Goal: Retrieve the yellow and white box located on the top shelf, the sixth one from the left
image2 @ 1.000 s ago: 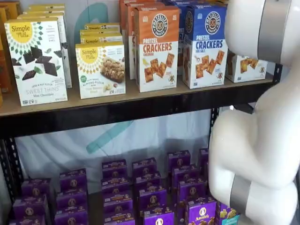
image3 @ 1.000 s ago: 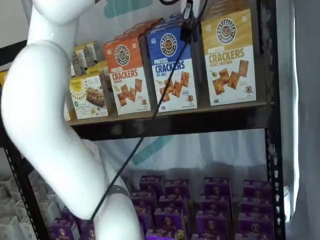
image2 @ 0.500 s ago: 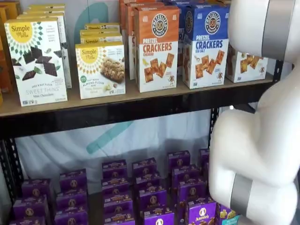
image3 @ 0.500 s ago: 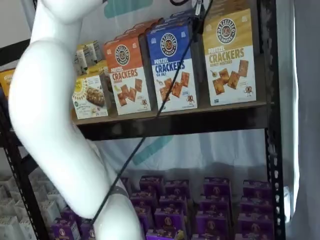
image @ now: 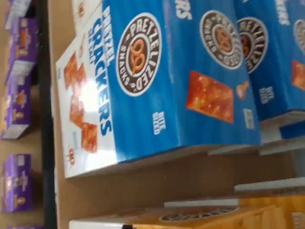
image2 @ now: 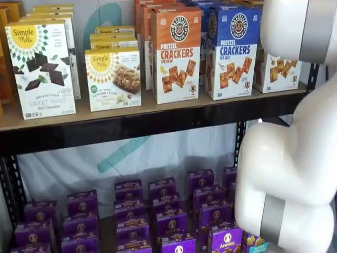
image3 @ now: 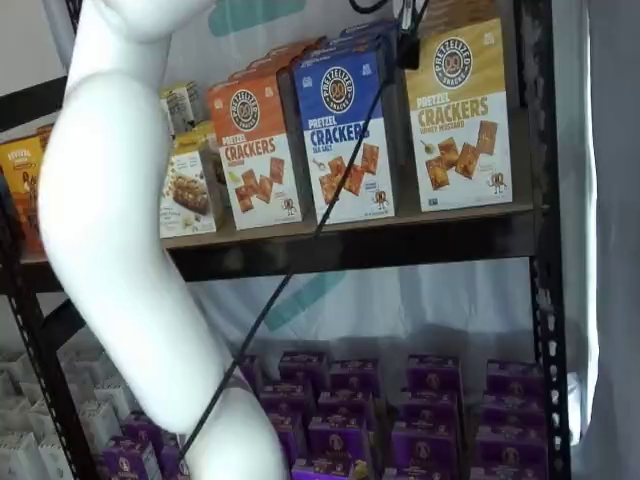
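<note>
The yellow and white box stands at the right end of the top shelf, beside a blue-topped cracker carton. In a shelf view only its white lower part shows behind my white arm. The wrist view shows the blue carton close up and the yellow box's top edge beside it. My gripper shows only as black fingers hanging from the view's top edge with a cable, level with the gap between the blue and yellow cartons. No gap between the fingers shows.
An orange-topped cracker carton and white Simple Mills boxes stand further left on the top shelf. Small purple boxes fill the lower level. A black upright stands just right of the yellow box.
My arm has swung to the right. The black fingers and cable have moved right, from in front of the blue carton's top to the gap beside the yellow box.
</note>
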You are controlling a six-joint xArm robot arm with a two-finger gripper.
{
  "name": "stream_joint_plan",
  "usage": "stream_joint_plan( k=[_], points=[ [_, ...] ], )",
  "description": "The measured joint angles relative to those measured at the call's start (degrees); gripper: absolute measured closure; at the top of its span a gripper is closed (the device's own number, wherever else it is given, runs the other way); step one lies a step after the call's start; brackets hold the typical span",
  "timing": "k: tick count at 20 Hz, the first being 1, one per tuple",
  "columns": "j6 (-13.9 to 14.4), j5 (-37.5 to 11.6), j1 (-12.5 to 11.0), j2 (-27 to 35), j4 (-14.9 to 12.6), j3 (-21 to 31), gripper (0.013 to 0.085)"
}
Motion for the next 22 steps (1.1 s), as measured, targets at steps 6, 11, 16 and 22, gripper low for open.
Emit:
stream_joint_plan(
  k=[6,11,16,22],
  points=[
    [1.0,2.0,1.76,3.05,-4.04,-4.05,0.013],
    [1.35,2.1,2.91,4.9,-6.3,-6.32,0.013],
    [1.59,1.46,3.76,6.0,-7.47,-7.39,0.013],
    [2.1,0.87,4.96,6.68,-8.9,-7.89,0.013]
  ],
)
